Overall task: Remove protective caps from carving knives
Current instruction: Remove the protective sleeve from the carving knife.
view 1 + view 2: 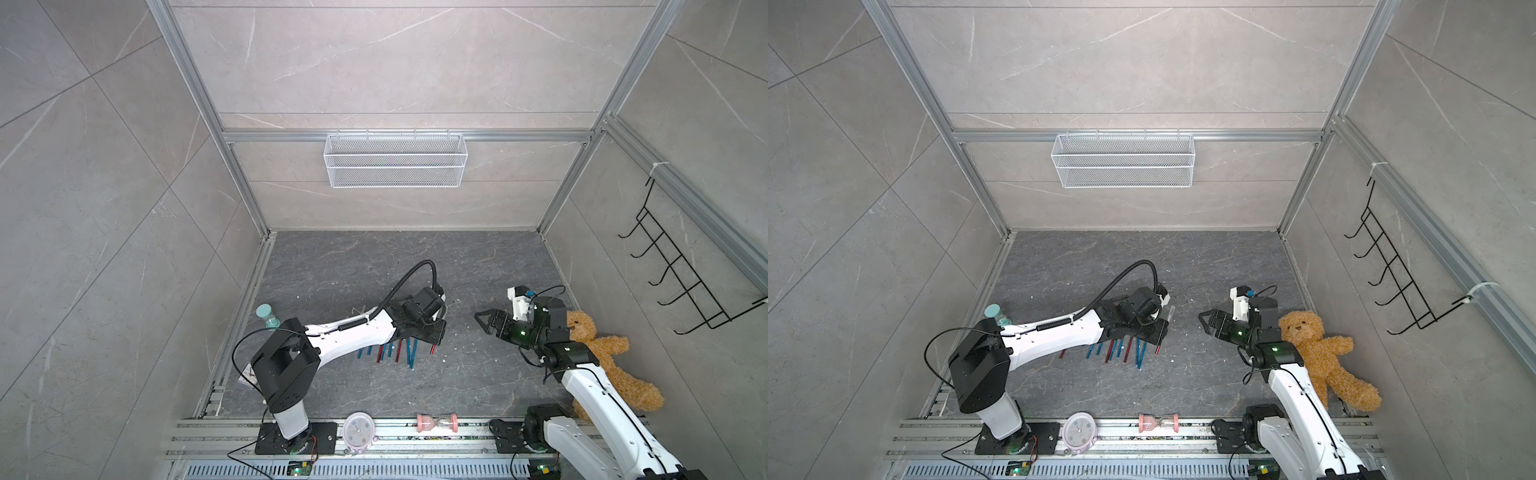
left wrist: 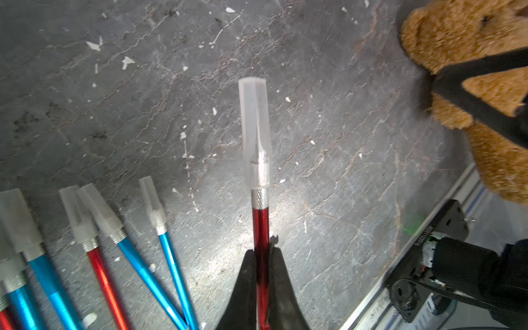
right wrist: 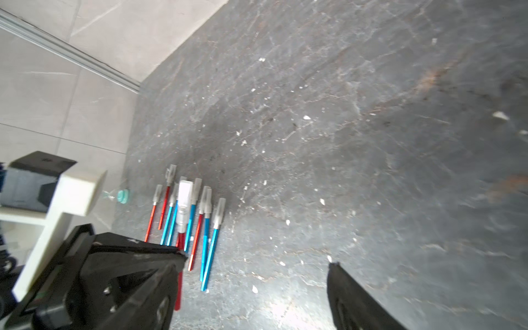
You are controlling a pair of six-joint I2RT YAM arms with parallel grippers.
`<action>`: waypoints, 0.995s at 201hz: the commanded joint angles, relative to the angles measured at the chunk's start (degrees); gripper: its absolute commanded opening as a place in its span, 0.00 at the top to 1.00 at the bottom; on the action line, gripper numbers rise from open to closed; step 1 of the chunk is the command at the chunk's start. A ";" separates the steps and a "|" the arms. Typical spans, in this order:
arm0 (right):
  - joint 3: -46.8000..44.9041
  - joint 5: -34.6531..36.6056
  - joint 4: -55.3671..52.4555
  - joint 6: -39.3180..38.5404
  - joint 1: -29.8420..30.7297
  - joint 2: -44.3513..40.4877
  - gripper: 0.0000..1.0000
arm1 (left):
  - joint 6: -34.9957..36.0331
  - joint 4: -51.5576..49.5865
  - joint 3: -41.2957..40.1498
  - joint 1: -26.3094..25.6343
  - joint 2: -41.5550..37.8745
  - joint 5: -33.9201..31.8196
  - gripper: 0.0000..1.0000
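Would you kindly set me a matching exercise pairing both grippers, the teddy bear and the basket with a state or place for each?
Things:
1. left gripper
2. right gripper
3. teddy bear
4. basket

States:
A. hangs on the back wall
B. shut on a red knife
C. open, holding nothing
D. brown, lying face up

Pairs: 1-B, 2-C, 3-D, 4-A
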 commanded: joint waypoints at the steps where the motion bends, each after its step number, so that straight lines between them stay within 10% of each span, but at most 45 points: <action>1: -0.97 -3.60 5.19 2.81 1.41 0.99 0.19 | -1.92 5.46 -0.90 0.64 -3.22 4.65 1.00; 200: 4.02 5.92 18.11 7.75 15.99 15.18 0.51 | -0.45 4.33 1.44 0.76 -1.69 6.54 1.00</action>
